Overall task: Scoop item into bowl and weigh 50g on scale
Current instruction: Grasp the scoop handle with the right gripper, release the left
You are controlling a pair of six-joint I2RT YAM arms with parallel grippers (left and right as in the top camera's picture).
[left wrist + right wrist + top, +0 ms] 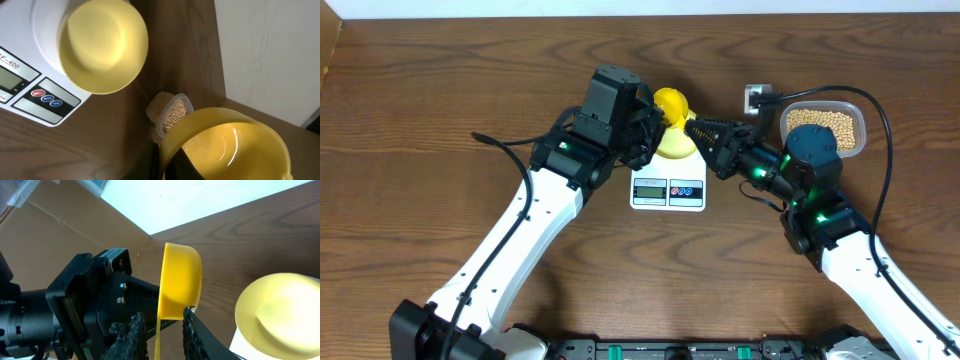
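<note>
Item one: bright yellow plastic measuring scoop [672, 103], up in the air just behind the scale, cup tipped on its side, empty. Its mouth faces the left gripper [165, 165], whose dark fingers look pinched on the cup wall; I judge that this arm carries it. The thin handle runs back toward the right gripper [161, 332] and lies edge-on between its jaws. They stand parted with a gap on either side, so they are around the handle, not gripping it.

Item two: small round pale yellow bowl [672, 148], upright on the platform of the white digital kitchen scale [667, 192]. Nothing in it. The display is too small to read.

Item three: clear rounded-rectangular plastic container [865, 128] on the brown wooden table [420, 90], well filled with small round tan beans [823, 122]. It sits to the robot's right of the scoop, beyond the right wrist and well apart from the bowl.

The relation that counts: the beans lie on the right-hand side, so the right arm is much the nearer, and the left would have to reach across the scale. The handle's long axis points straight into the right jaws, so a handover looks like the step in hand. Those jaws need only close on the handle before the left lets go. No beans are in the bowl — the task is at an early stage.
</note>
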